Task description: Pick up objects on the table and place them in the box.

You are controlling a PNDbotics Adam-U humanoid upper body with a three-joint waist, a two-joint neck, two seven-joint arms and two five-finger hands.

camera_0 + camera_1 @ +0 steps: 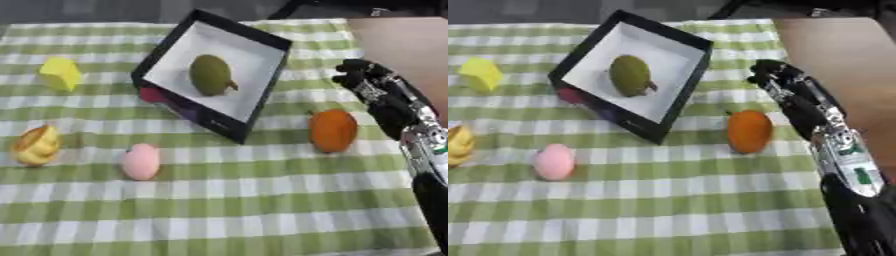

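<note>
While right hand (372, 82) hovers, orange fruit (332, 130) beside box (267, 80), pink egg (141, 161) apart

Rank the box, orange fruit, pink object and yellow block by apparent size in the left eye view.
1. box
2. orange fruit
3. pink object and yellow block: they look alike, so I leave them unranked.

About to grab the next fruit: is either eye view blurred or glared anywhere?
Left eye view: soft throughout, orange fruit edges fuzzy, no glare. Right eye view: equally soft; right robot hand dark with little detail, white box floor bright but not washed out.
</note>
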